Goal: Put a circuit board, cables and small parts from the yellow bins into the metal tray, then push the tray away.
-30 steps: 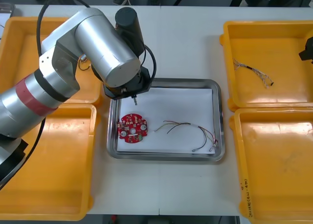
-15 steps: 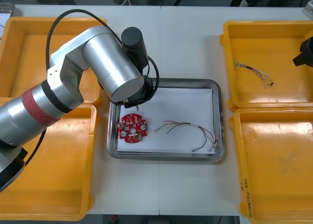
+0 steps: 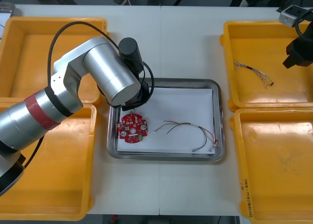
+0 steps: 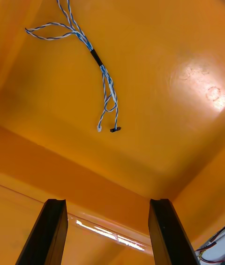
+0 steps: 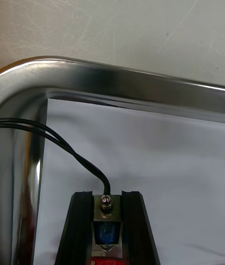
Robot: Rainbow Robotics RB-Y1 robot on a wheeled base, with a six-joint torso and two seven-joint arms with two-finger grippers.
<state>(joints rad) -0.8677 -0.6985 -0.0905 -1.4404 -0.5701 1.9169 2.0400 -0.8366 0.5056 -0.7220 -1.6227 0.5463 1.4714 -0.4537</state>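
Pale tabletop (image 3: 186,48) seen from steeply above, with yellow bins (image 3: 49,175) down each side and a metal tray (image 3: 166,157), white inside, between them. The left pincer (image 5: 107,198) hangs over one corner of the tray, its two black fingers pinching a small metal part (image 5: 107,227) with a blue body. A black cable (image 5: 70,150) rises from the part's top, just past the fingertips, and trails off to one side over the tray's shiny wall. White tray floor lies ahead of and below these fingers. The part therefore appears to be held ready for setting down on a bare patch, clear of what is already there. Back toward the wrist of the left pincer, a round red circuit board (image 3: 132,128) lies flat in the tray. Farther off, toward the other arm, lies a loose bundle of thin cables (image 3: 190,130), well apart from the held part. The right pincer (image 4: 107,204) hovers over the far right bin (image 3: 274,48), fingers spread wide with nothing between them. A twisted blue and white cable (image 4: 93,54) lies on the bin floor well ahead of its fingertips, untouched. The open stance suggests it is lining up to collect this cable. Judging by the tray's contents, loading is well along and the push has not begun.
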